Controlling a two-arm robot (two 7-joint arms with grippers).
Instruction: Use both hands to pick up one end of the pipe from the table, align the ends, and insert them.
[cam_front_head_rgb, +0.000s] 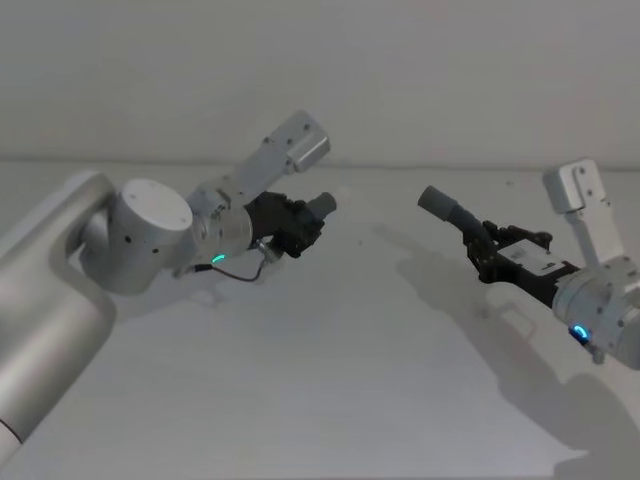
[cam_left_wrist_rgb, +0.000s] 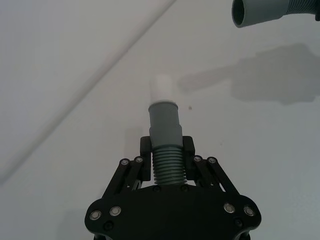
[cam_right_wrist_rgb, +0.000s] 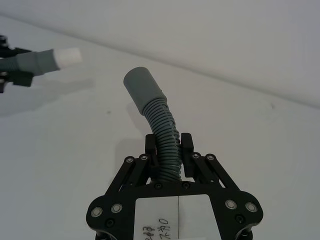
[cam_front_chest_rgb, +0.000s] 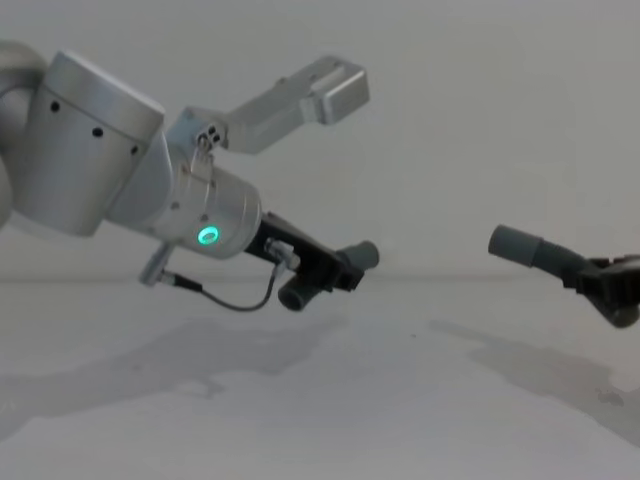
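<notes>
Both pipe pieces hang above the white table (cam_front_head_rgb: 330, 380), a clear gap between them. My left gripper (cam_front_head_rgb: 298, 225) (cam_left_wrist_rgb: 166, 147) is shut on the ribs of the short hose (cam_left_wrist_rgb: 167, 167). That hose has a grey cuff (cam_left_wrist_rgb: 164, 122) ending in a narrower white tip (cam_left_wrist_rgb: 162, 90). My right gripper (cam_front_head_rgb: 480, 245) (cam_right_wrist_rgb: 169, 145) is shut on the other ribbed hose (cam_right_wrist_rgb: 167, 135), which curves up to a plain socket cuff (cam_right_wrist_rgb: 142, 87) (cam_front_head_rgb: 437, 203). The two ends face each other roughly across the gap, the socket (cam_front_chest_rgb: 515, 243) to the right of the left cuff (cam_front_chest_rgb: 362, 254).
The wall rises behind the table's far edge (cam_front_head_rgb: 380, 165). Shadows of both arms fall on the bare surface (cam_front_chest_rgb: 400, 420) below. The thick silver left arm (cam_front_head_rgb: 150, 235), with its green light, fills the left side.
</notes>
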